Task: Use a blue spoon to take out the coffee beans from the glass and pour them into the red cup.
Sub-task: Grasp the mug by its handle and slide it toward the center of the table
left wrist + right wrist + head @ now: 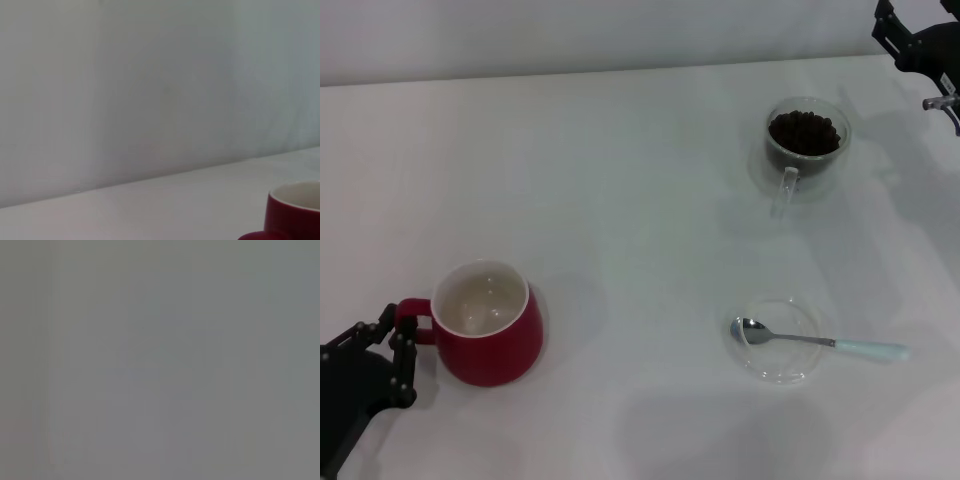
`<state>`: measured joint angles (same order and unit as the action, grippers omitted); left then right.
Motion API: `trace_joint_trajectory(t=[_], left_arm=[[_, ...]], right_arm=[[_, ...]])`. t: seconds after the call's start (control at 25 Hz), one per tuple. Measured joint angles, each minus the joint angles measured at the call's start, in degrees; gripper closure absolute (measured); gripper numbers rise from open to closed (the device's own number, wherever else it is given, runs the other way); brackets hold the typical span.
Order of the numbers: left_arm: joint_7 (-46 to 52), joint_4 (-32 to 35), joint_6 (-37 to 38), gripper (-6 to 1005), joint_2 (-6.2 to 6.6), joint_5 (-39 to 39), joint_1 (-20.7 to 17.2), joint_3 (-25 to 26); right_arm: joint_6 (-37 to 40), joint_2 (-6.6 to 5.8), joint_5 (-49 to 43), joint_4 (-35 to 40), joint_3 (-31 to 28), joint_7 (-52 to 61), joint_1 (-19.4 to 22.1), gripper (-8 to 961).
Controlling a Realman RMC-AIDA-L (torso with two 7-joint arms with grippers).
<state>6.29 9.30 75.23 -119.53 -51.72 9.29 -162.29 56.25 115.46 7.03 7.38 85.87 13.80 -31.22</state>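
The red cup [488, 330] stands at the near left with its white inside bare; its rim also shows in the left wrist view [295, 207]. My left gripper [394, 332] is at the cup's loop handle, touching or nearly touching it. The glass [807, 148] stands at the far right, holding a heap of coffee beans [804, 131], its clear handle pointing toward me. The blue spoon [820, 342] lies at the near right, its metal bowl resting in a shallow clear dish and its pale blue handle pointing right. My right gripper [920, 55] hangs at the far right corner, away from the glass.
The shallow clear glass dish [798, 373] sits on the white table [640, 200] under the spoon's bowl. A pale wall runs behind the table's far edge. The right wrist view shows only plain grey.
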Motion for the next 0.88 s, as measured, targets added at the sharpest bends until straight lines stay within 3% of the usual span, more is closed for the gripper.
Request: trace_joint_trajectory(t=[0.88], left_arm=[[-5.6,3.6,-2.1,875,-0.26,0.4,4.1,-0.5]], right_arm=[[0.0,0.11,0.0,0.1,0.0,0.7,-0.9,85]])
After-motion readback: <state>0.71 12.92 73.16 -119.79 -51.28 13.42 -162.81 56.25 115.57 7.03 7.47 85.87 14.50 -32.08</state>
